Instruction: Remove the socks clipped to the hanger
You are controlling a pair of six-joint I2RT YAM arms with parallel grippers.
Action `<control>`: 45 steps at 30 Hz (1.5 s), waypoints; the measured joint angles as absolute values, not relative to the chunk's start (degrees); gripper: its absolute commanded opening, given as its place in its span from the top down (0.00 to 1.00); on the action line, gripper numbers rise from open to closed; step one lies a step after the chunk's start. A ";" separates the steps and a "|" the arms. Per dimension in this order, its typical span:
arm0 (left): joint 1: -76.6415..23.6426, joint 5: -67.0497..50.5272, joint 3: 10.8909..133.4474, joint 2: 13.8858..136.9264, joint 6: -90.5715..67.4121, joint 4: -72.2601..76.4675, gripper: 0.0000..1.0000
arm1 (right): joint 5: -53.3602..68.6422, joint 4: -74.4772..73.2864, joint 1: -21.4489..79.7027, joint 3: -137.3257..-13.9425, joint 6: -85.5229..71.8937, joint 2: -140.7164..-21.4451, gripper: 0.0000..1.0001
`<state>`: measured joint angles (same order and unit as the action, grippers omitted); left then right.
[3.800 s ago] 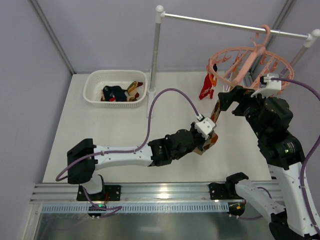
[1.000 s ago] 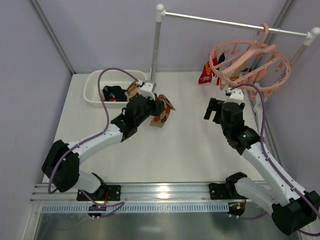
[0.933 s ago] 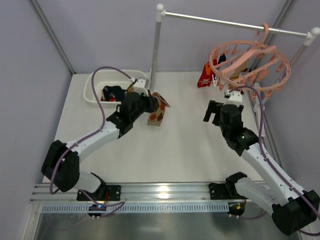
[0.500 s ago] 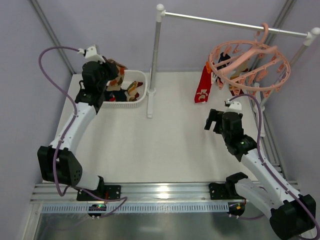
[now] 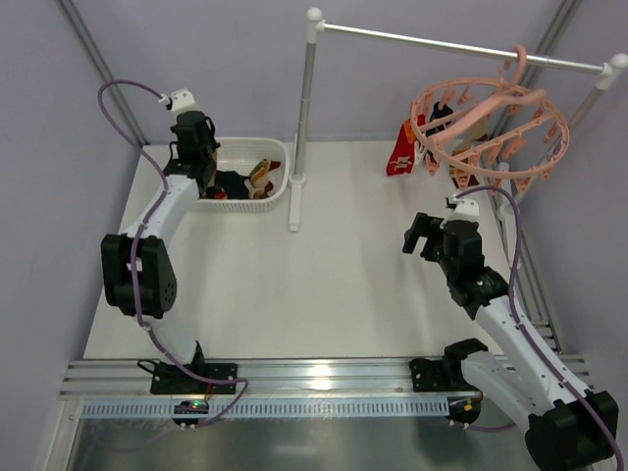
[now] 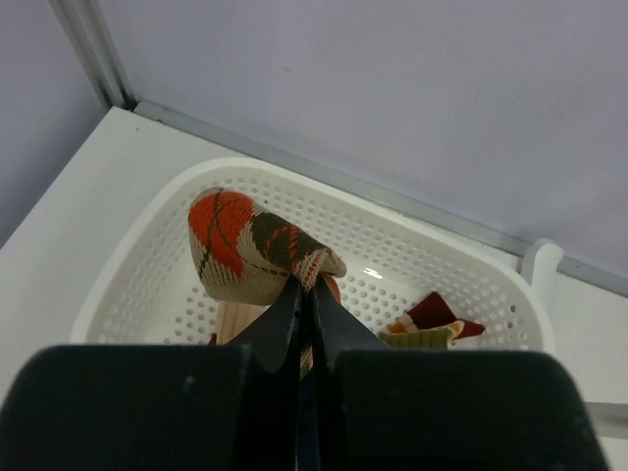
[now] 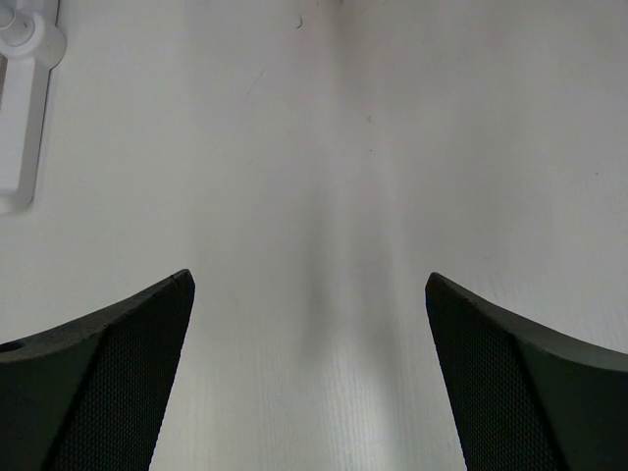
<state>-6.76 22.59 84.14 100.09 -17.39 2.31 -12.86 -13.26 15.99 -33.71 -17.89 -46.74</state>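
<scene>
The tabletop (image 5: pixel 343 285) carries a white rail stand (image 5: pixel 306 118). From it hangs the pink hanger (image 5: pixel 530 103), with a red sock (image 5: pixel 400 157) clipped at its left rim. Over the white basket (image 6: pixel 128 285), the left gripper (image 6: pixel 304 285) pinches an argyle sock (image 6: pixel 245 245); lowering it before release should land it inside. The right gripper (image 7: pixel 309 285) hovers wide open, empty, with nothing blocking it.

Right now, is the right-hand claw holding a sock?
No, the right gripper stands wide open above the table, holding nothing.
</scene>
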 measured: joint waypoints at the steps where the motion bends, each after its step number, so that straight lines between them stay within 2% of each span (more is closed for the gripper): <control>1: -6.76 23.05 84.12 100.84 -17.04 2.44 1.00 | -12.60 -13.19 15.92 -33.71 -17.91 -46.76 0.00; 5: -6.76 24.05 84.05 102.52 -15.79 3.70 1.00 | -11.60 -12.40 15.88 -33.54 -17.91 -46.94 0.00; 6: -6.76 24.05 84.05 102.89 -15.49 4.19 0.86 | -11.42 -12.29 15.88 -33.50 -17.91 -47.03 0.00; 9: -6.76 23.97 84.18 104.18 -13.93 4.71 0.16 | -11.29 -12.10 15.79 -33.41 -17.91 -47.13 0.00; 10: -6.76 23.97 84.75 105.03 -14.26 4.01 0.12 | -11.27 -12.08 15.75 -33.39 -17.91 -47.16 0.00; 11: -6.76 23.99 85.43 105.89 -14.31 3.44 0.03 | -11.25 -12.08 15.66 -33.39 -17.91 -47.16 0.00; 26: -8.64 25.82 83.66 107.39 -15.92 2.46 0.00 | -11.14 -12.08 15.22 -33.12 -17.93 -47.07 0.00; 32: -14.59 27.38 82.39 106.61 -18.02 3.62 0.00 | -11.33 -12.29 14.79 -32.53 -18.09 -43.77 0.00; 45: -27.57 17.54 73.82 104.01 -28.60 12.05 0.00 | -11.94 -16.10 13.21 -32.23 -18.13 -31.92 0.01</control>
<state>-27.57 17.54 73.82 104.01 -28.60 12.05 -11.94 -16.10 13.21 -32.23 -18.13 -31.92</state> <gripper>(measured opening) 0.995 0.996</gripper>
